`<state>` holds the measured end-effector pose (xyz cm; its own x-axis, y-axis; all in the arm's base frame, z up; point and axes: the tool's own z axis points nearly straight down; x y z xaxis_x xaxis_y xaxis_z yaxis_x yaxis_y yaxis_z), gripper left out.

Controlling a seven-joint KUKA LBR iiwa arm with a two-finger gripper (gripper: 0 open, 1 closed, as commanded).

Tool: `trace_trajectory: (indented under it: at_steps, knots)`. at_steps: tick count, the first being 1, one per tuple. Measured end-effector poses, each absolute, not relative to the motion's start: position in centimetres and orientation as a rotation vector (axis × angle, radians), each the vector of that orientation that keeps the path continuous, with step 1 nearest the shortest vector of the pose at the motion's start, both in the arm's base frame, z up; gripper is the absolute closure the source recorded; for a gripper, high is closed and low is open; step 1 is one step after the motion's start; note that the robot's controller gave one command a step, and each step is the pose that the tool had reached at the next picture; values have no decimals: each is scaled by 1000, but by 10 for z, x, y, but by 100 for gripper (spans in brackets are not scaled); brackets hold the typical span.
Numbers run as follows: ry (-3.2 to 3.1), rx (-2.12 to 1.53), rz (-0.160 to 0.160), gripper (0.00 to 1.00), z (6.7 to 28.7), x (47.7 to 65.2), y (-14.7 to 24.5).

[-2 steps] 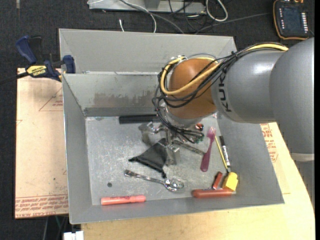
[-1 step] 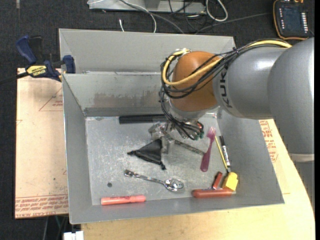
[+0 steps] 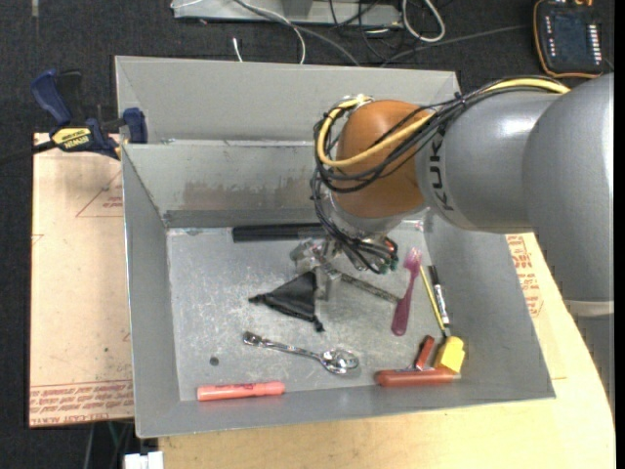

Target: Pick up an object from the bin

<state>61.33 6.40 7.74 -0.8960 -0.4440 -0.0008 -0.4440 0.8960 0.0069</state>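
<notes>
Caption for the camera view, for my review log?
KUKA arm's tool low over a black wedge-shaped thing in the middle of the grey bin, a metal spoon lying nearby.

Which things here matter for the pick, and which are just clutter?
In play: gripper; black wedge-shaped piece under it, mid-bin.
Lying about: metal spoon; pink marker; black rod; magenta toothbrush; yellow-and-black pen; yellow block; red marker.

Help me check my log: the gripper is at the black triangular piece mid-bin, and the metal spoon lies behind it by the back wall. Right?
The camera view shows the metal spoon in front of the black triangular piece, nearer the viewer, not behind; the gripper is at that piece.
</notes>
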Motion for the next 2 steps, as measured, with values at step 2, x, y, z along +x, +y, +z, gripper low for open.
trace_trajectory:
  at_steps: [2]
  knots:
    - [-3060,716,-11,100,123,614,65]
